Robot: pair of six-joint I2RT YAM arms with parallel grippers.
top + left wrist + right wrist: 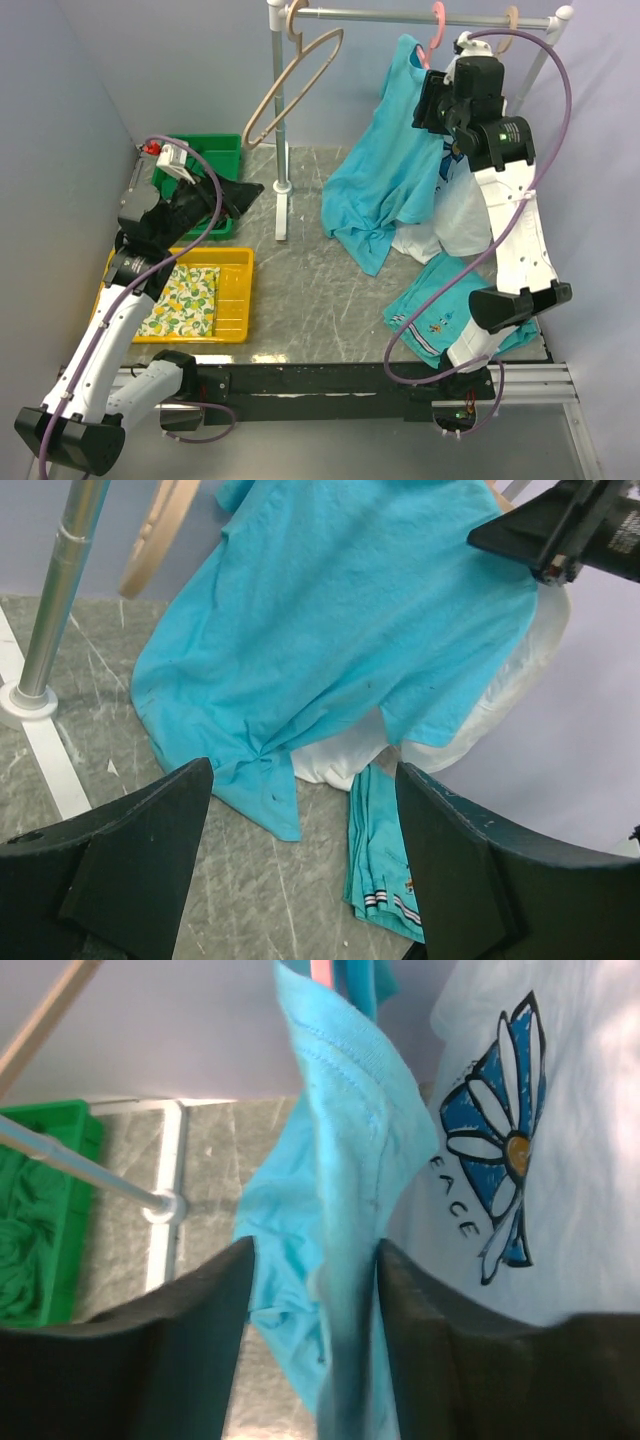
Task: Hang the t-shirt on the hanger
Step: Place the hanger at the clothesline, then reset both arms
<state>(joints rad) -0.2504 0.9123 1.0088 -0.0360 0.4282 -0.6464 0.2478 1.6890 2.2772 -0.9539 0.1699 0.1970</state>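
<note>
The turquoise t-shirt [380, 190] hangs from the pink hanger [437, 22] on the rail, and its lower hem trails onto the table. It fills the left wrist view [340, 610]. My right gripper [428, 100] is up at the shirt's shoulder. In the right wrist view its jaws [315, 1340] stand apart, with a fold of the t-shirt [340, 1110] between them that lies against the right finger. A strip of the pink hanger [320, 970] shows above the fold. My left gripper [235, 198] is open and empty, high over the table's left side and pointing at the shirt [300, 860].
A white flower-print t-shirt [462, 215] hangs behind the turquoise one. A teal striped garment [450, 305] lies at front right. A tan hanger [295, 80] hangs by the rack's pole [280, 110]. A green bin [205, 150] and a yellow tray [235, 290] stand at the left.
</note>
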